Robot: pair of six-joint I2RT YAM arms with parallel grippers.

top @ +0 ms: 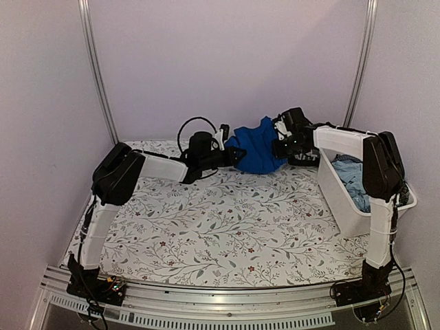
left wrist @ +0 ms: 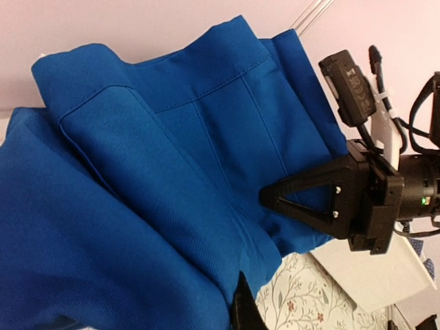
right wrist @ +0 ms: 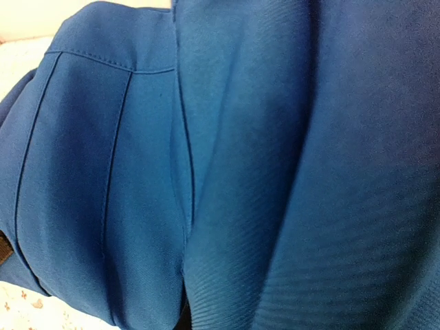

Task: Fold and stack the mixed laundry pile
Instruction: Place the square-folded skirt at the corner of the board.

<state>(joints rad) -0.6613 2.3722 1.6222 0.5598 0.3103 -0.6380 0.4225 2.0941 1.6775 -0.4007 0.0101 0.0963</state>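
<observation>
The royal blue garment hangs bunched between my two grippers at the back of the table, just above the cover. My left gripper is shut on its left side. In the left wrist view the cloth fills most of the frame, and a black fingertip shows under a fold, with my right gripper at the right. My right gripper is shut on the garment's right edge, and its finger presses into the cloth. In the right wrist view blue fabric hides the fingers. A pale blue garment lies in the tub.
A white plastic tub stands at the right of the table beside the right arm. The leaf-and-flower table cover spreads over the table in front of the grippers. Pale walls and two metal posts close off the back.
</observation>
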